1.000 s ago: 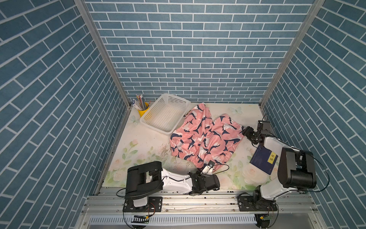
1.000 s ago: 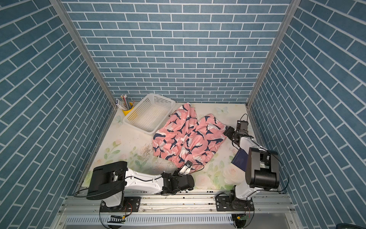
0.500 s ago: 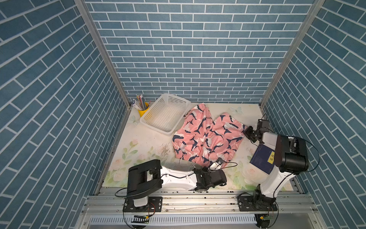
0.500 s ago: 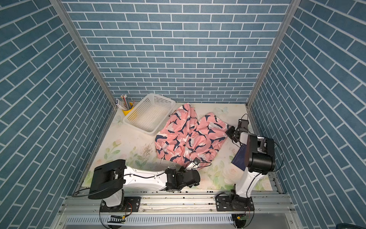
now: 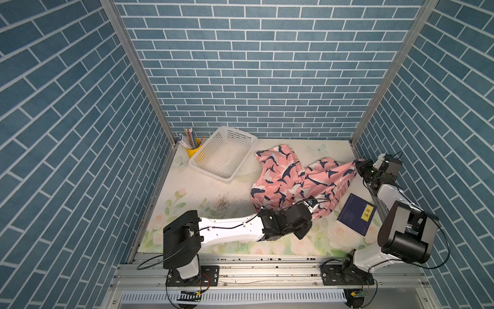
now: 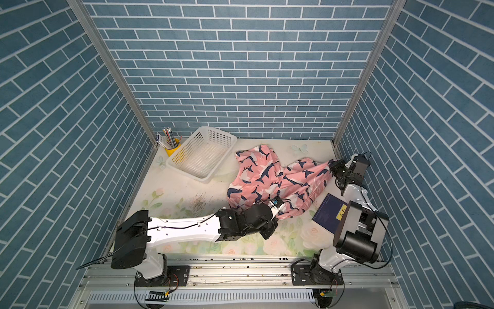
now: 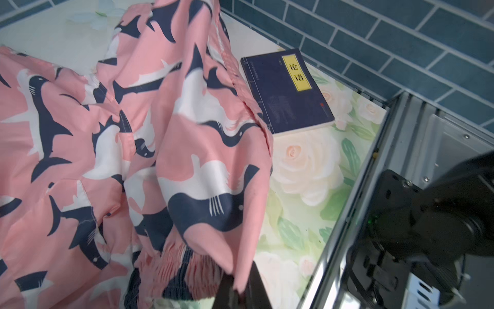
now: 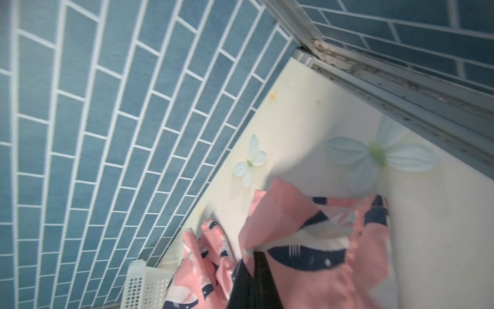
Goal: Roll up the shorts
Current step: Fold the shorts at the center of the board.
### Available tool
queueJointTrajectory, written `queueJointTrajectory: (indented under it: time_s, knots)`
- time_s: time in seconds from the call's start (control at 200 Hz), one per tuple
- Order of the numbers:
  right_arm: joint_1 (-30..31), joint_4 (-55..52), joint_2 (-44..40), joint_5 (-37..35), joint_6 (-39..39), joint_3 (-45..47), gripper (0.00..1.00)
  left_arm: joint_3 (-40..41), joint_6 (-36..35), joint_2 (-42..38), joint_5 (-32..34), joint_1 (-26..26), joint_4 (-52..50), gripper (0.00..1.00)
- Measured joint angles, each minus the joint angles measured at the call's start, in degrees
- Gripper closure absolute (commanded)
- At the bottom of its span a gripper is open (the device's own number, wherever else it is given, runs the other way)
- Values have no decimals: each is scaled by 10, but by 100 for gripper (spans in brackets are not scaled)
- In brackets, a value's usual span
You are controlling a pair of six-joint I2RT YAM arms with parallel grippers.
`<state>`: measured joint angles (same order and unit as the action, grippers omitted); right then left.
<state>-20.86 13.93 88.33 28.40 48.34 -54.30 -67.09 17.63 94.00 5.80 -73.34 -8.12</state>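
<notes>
The shorts (image 5: pixel 291 182) (image 6: pixel 270 182), salmon pink with navy and white sharks, lie crumpled and stretched across the right half of the mat. My left gripper (image 5: pixel 316 210) (image 6: pixel 280 210) reaches in from the front and is shut on their near edge by the gathered waistband; the left wrist view shows a pink fold (image 7: pixel 107 133) pinched in the gripper (image 7: pixel 238 289). My right gripper (image 5: pixel 357 164) (image 6: pixel 332 164) sits by the right wall, shut on the far right corner; the right wrist view shows the fabric (image 8: pixel 307 240) bunched in it (image 8: pixel 254 256).
A dark blue book (image 5: pixel 357 218) (image 6: pixel 327 214) (image 7: pixel 286 91) lies at the right, just clear of the shorts' edge. A white basket (image 5: pixel 238 131) (image 6: pixel 213 129) (image 8: pixel 139 286) stands at the back left, with a yellow pencil cup (image 5: pixel 193 149) (image 6: pixel 172 149) beside it. Brick walls enclose three sides.
Both grippers have shut on the shorts. The left arm slid right along the front, the right gripper drew back toward the right wall, and the shorts were dragged and stretched to the right.
</notes>
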Motion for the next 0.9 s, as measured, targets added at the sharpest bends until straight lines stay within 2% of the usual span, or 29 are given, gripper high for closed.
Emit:
queueJointTrajectory:
  time_s: [0.135, 0.24, 0.365, 0.46, 0.705, 0.9]
  knots:
    - [30, 58, 8, 30, 34, -2, 100, 86, 20, -82, -30, 34, 18, 100]
    - [70, 147, 41, 57, 87, -6, 100, 144, 44, -144, -32, 59, 37, 100]
    - [119, 244, 105, 73, 147, -31, 100, 192, 72, -191, -29, 63, 55, 100]
    - [156, 279, 155, 80, 173, -75, 100, 229, 93, -221, -18, 63, 69, 100]
    - [263, 312, 321, 121, 220, -296, 100, 320, 157, -318, 55, 83, 115, 100]
    - [347, 230, 474, 151, 215, -551, 100, 380, 228, -355, 123, 97, 127, 100]
